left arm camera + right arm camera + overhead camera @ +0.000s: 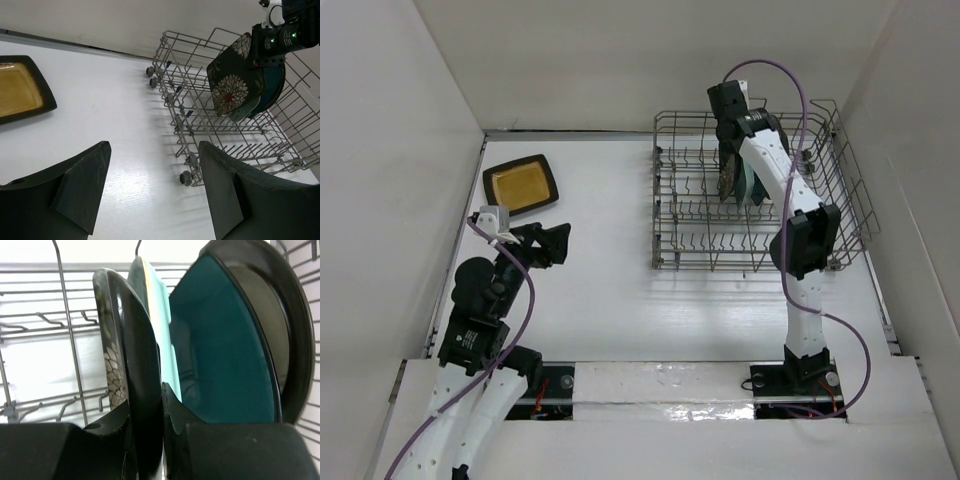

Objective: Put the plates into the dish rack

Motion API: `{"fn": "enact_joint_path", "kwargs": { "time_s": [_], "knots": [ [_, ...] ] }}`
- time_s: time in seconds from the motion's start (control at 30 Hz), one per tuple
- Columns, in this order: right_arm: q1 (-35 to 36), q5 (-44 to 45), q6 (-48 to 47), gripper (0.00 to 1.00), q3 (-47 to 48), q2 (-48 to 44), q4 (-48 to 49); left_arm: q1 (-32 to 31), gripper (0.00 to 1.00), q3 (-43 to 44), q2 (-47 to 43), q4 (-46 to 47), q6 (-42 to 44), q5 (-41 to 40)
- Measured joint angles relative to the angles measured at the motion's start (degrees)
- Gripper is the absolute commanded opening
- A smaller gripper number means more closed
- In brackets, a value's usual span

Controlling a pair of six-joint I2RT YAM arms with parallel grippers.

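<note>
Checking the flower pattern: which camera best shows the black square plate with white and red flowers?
Left wrist: the black square plate with white and red flowers faces it, with the pattern clear. Top external shows it edge-on; right wrist shows mostly its rim.

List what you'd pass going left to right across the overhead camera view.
Black square plate with mustard-yellow centre → left gripper → dish rack, left wall first → flowered black plate → teal plate.
</note>
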Motion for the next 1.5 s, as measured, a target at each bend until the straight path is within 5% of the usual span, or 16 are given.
{"fn": "enact_joint_path", "kwargs": {
  "time_s": [0.2, 0.27, 0.5, 0.63, 0.8, 0.9, 0.93, 1.0, 1.03, 1.17, 1.33, 1.5],
  "knots": [
    [-0.28, 0.55, -1.68, 0.40, 1.64, 2.08, 3.19, 0.00, 0.66, 0.00, 2.05, 0.04, -0.02, 0.00],
    [-0.57, 0.50, -2.14, 0.49, 1.40, 2.08, 5.01, 0.00, 0.59, 0.00, 2.75, 0.07, -0.15, 0.00],
    [-0.90, -1.46, -3.06, 0.55, -2.78, -1.01, 10.54, 0.00, 0.25, 0.00, 5.68, 0.37, -1.20, 0.11],
    [0.42, -4.31, -2.84, 0.74, -10.34, -7.69, 14.45, 0.00, 0.02, 0.02, 7.41, 0.74, -2.12, -0.28],
    [4.96, -10.64, -2.56, 0.83, -25.00, -21.99, 22.60, 0.00, 0.00, 1.86, 11.76, 0.76, -3.96, -1.38],
    [9.35, -15.23, -1.33, 0.66, -35.47, -32.35, 30.18, 0.00, 0.00, 3.34, 14.82, 1.99, -5.95, -1.62],
    [10.91, -16.83, -0.48, 0.39, -39.21, -35.82, 32.68, 0.00, 0.00, 3.80, 15.93, 2.56, -6.80, -1.73],
    [14.47, -21.05, 1.68, 0.12, -48.17, -42.56, 40.61, 0.00, 0.01, 4.72, 18.86, 3.96, -8.61, -2.36],
    [16.35, -23.39, 3.06, 0.01, -52.87, -45.83, 44.13, 0.00, 0.10, 5.29, 20.35, 4.63, -9.57, -2.95],
    [23.93, -29.68, 7.34, 0.00, -67.08, -53.13, 54.64, -0.02, 0.36, 7.45, 27.56, 6.93, -13.20, -5.38],
    [29.92, -34.14, 9.49, 0.08, -76.24, -55.52, 59.41, 3.30, 0.40, 9.97, 35.04, 8.63, -15.87, -7.19],
    [32.96, -36.13, 10.27, 0.16, -80.98, -58.80, 61.70, 17.59, 0.50, 11.39, 42.10, 11.19, -17.68, -0.76]
  ]
}}
